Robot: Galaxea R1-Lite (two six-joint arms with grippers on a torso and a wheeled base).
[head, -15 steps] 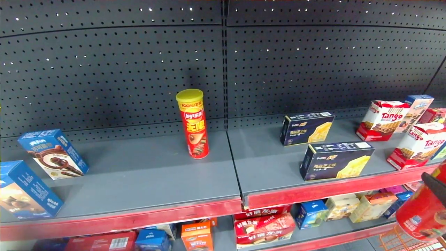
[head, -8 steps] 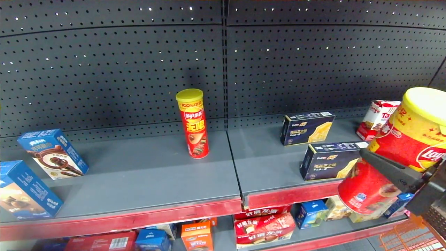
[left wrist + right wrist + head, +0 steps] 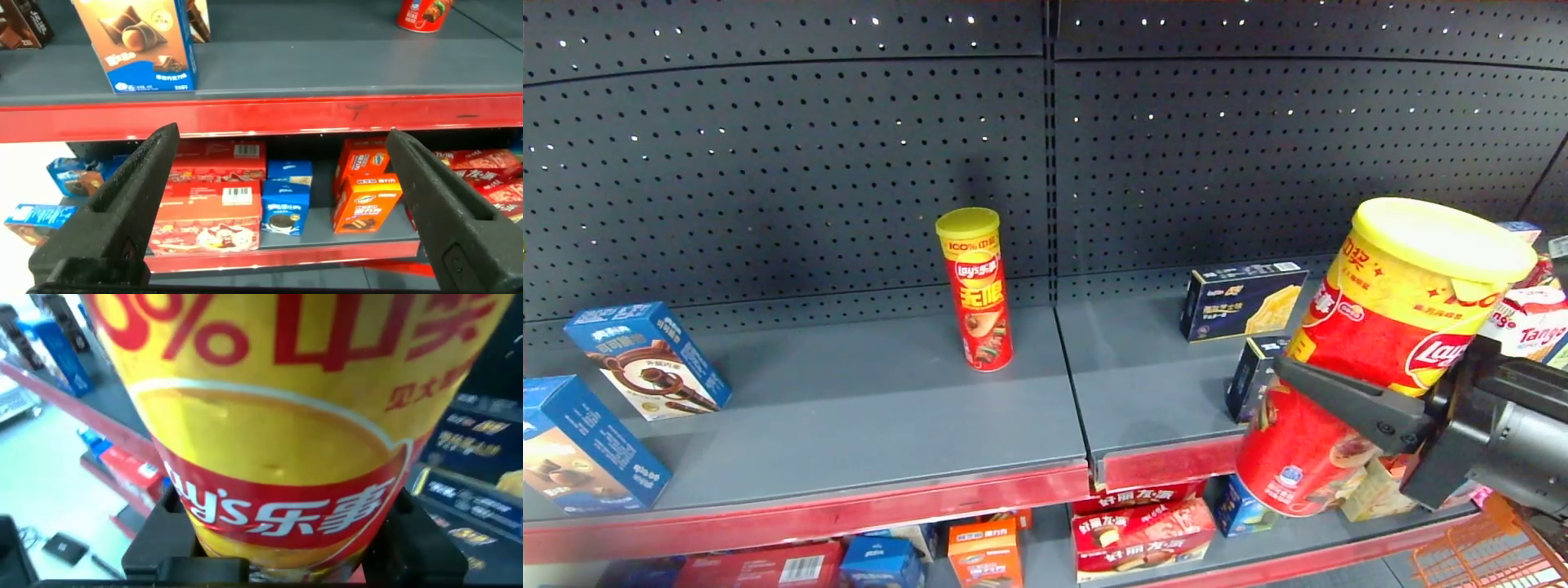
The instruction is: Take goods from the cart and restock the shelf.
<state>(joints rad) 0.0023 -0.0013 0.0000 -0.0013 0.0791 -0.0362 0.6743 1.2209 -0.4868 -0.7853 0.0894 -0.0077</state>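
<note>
The held crisp can (image 3: 1405, 302) is clamped by the right gripper (image 3: 1327, 384) at the near right, in front of the red front edge of the upper shelf (image 3: 866, 408) and not resting on its board. It is tilted, with the yellow lid up and to the right. One black finger (image 3: 1347, 400) is seen across the can's front; the other is hidden behind it. In the right wrist view the can's (image 3: 270, 416) top and base are cut off.

A second crisp can (image 3: 974, 287) stands upright far back near the shelf's middle. Of two dark boxes, the far one (image 3: 1240, 300) is seen whole, while the near one (image 3: 1254, 371) is mostly covered by the held can. The white-and-red boxes (image 3: 1531, 322) at the far right are largely hidden too. An orange cart (image 3: 1486, 555) is cut off at the near right corner.

The left gripper (image 3: 282, 139) is seen with its jaws wide apart and nothing between them, low before the shelf's red edge (image 3: 261, 114)
</note>
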